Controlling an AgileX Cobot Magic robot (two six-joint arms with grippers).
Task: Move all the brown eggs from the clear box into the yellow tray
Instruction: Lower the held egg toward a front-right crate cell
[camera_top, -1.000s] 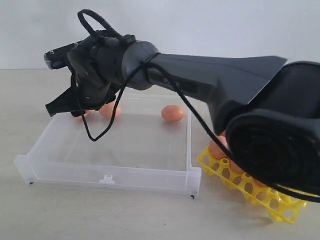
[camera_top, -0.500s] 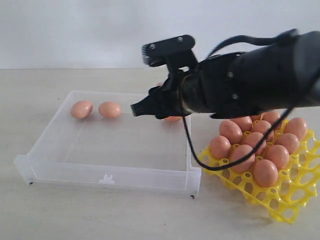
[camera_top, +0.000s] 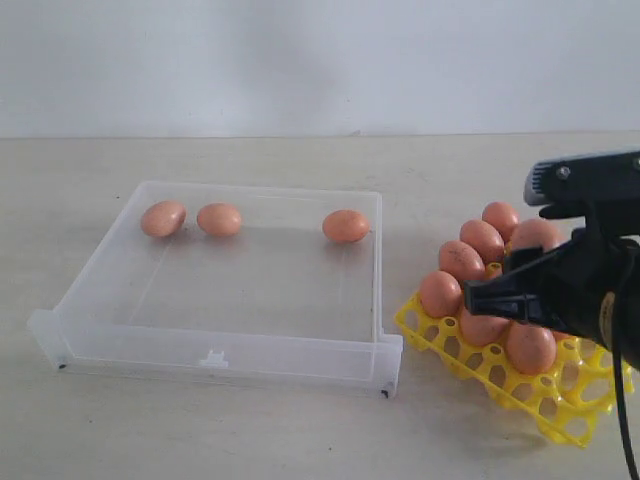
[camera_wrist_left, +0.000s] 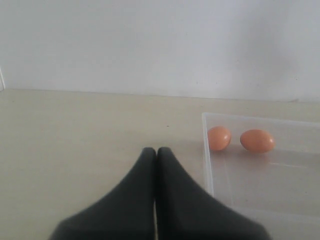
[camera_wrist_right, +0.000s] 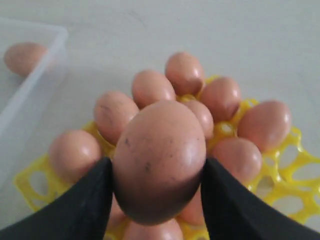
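The left tool sits pinched shut over the bench near the clear box, where three brown eggs lie along the far wall. Over to the right, the right tool grips another egg just above the yellow tray, whose free cups lie toward its near edge.

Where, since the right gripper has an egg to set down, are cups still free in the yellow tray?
Seen from the exterior view, empty cups run along the yellow tray's near edge, in front of the seated brown eggs. The tray's far left part is packed, egg against egg.
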